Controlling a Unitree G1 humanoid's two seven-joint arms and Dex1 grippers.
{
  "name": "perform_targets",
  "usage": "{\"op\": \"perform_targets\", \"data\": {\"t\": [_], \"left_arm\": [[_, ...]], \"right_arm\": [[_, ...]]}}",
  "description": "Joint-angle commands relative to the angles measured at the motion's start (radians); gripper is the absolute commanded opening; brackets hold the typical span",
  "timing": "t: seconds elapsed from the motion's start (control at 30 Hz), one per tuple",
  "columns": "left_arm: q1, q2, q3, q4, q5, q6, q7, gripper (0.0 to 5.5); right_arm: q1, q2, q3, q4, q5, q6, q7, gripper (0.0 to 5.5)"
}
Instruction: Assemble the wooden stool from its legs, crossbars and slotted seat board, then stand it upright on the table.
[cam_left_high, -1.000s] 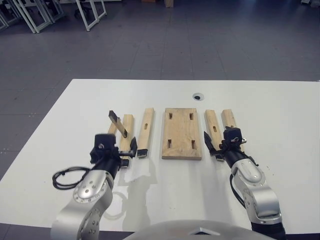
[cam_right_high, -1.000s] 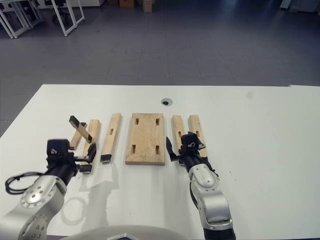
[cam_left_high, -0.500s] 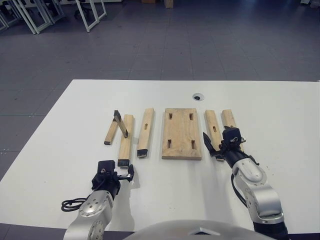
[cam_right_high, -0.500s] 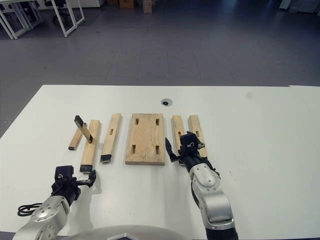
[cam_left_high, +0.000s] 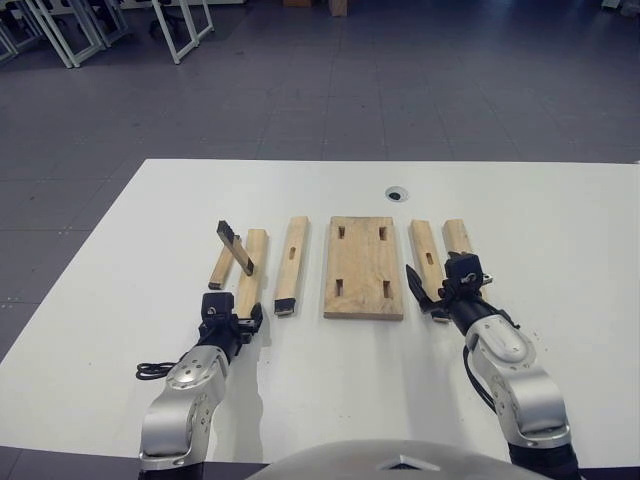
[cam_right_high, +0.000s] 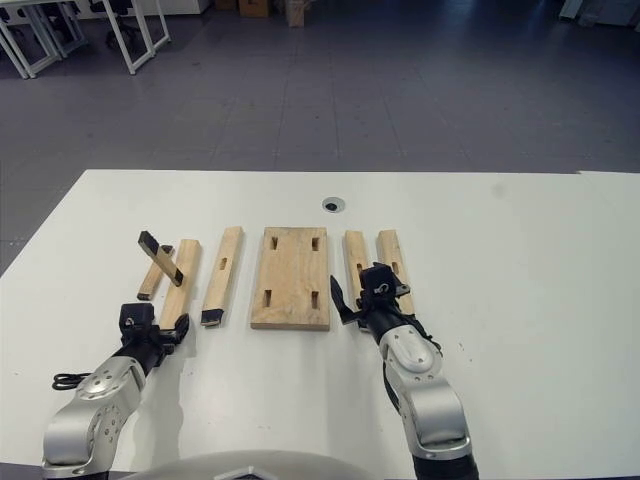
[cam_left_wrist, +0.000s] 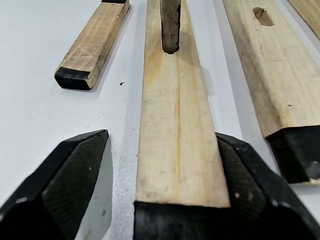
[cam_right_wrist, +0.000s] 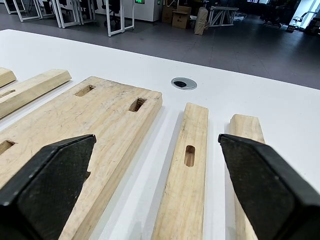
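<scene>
Worktop (cam_left_high: 560, 230): white, parts laid in a row, nothing joined to the seat yet.

Seat board (cam_left_high: 364, 266): flat in the middle, slots up, likely so the legs can go in from above.

Legs: two on each side of the board, lying parallel. Outer left leg (cam_left_high: 250, 272), inner left leg (cam_left_high: 291, 262), inner right leg (cam_left_high: 426, 256), outer right leg (cam_left_high: 458, 237).

Crossbars: one crossbar (cam_left_high: 236, 247) stands tilted out of the outer left leg's slot, apparently seated there. A loose crossbar (cam_left_high: 221, 267) lies flat just beside that leg.

Left gripper (cam_left_high: 243, 318): low on the worktop, jaws open either side of that leg's near end, placed for a pick.

Right gripper (cam_left_high: 441, 283): jaws spread wide over the inner right leg's near end, holding nothing.
</scene>
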Motion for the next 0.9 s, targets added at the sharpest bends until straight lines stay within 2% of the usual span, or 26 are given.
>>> {"op": "perform_targets", "data": {"t": [0.03,0.2,0.3,0.37,0.47,0.57,0.67,0.7,0.77,0.83,0.9], "left_arm": [[0.070,-0.011,-0.054,0.142,0.021,0.089,-0.018,2.99],[0.068,-0.029,-0.068,0.170,0.030,0.050,-0.022,2.15],[0.068,-0.048,-0.051,0.171,0.014,0.005,-0.030,2.05],[0.044,-0.071,0.005,0.142,-0.026,-0.029,-0.031,2.05],[-0.119,-0.085,0.157,-0.005,-0.166,-0.031,-0.007,2.04],[-0.435,-0.052,0.273,-0.141,-0.418,0.053,0.022,2.04],[-0.629,-0.059,0.336,-0.087,-0.794,0.147,0.040,2.04],[-0.656,-0.060,0.336,-0.049,-0.965,0.179,0.021,2.04],[-0.668,-0.031,0.310,0.015,-1.205,0.242,-0.037,2.04],[-0.668,-0.006,0.274,0.064,-1.344,0.283,-0.084,2.04],[-0.683,0.018,0.236,0.109,-1.418,0.314,-0.120,2.04]], "right_arm": [[-0.046,0.014,-0.019,-0.025,-0.002,0.030,-0.021,4.52],[-0.105,0.025,-0.051,-0.021,0.008,0.064,-0.038,4.52],[-0.140,0.027,-0.067,-0.007,0.012,0.063,-0.039,4.52],[-0.179,0.032,-0.082,0.020,-0.005,0.048,-0.062,4.52],[-0.276,0.023,-0.168,0.087,0.050,0.065,-0.045,4.52],[-0.435,0.032,-0.338,0.166,0.303,0.190,0.059,4.52],[-0.608,0.067,-0.490,0.266,0.652,0.420,0.125,4.52],[-0.671,0.089,-0.552,0.313,0.818,0.512,0.118,4.52],[-0.778,0.107,-0.632,0.403,1.080,0.629,0.088,4.89],[-0.861,0.098,-0.657,0.485,1.235,0.680,0.062,5.25],[-0.920,0.079,-0.657,0.558,1.347,0.710,0.030,5.34]]}}
